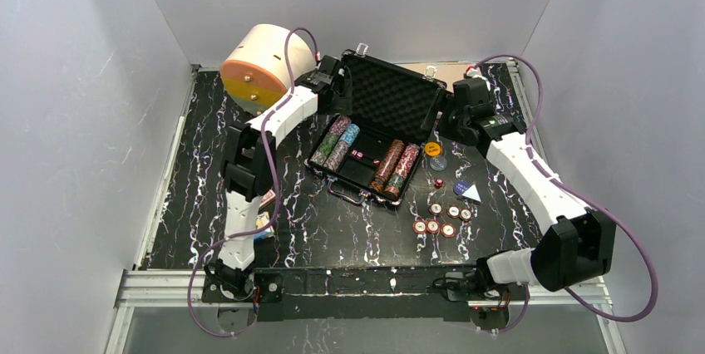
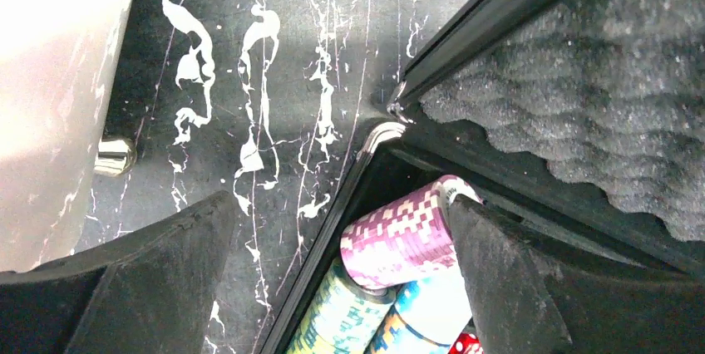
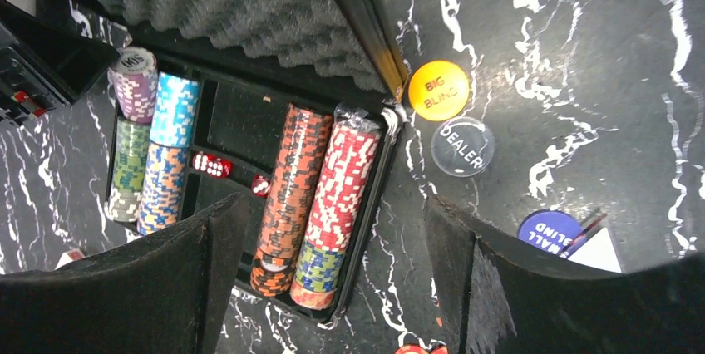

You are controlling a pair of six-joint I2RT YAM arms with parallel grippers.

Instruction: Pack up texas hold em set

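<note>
L gripper [image 2: 341, 229] fingers spread wide, nothing held, at the briefcase's [image 1: 391, 96] far-left corner. R gripper [image 3: 332, 213] is wide and empty too, over its right end. Case sits mid-tabletop toward the far edge, lid up. Done so far: chip stacks [image 1: 337, 145] in both end trays, dice [image 3: 212, 164] in the middle. Left to do, I'd say: loose chips [image 1: 441, 219] toward the near edge, buttons [image 1: 432, 149], one die [image 1: 438, 183], prob. card decks [image 1: 267, 199] by the L arm, then shut + latch.

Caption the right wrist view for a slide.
Open right gripper above chip-filled briefcase; Big Blind button, Dealer button outside.
</note>
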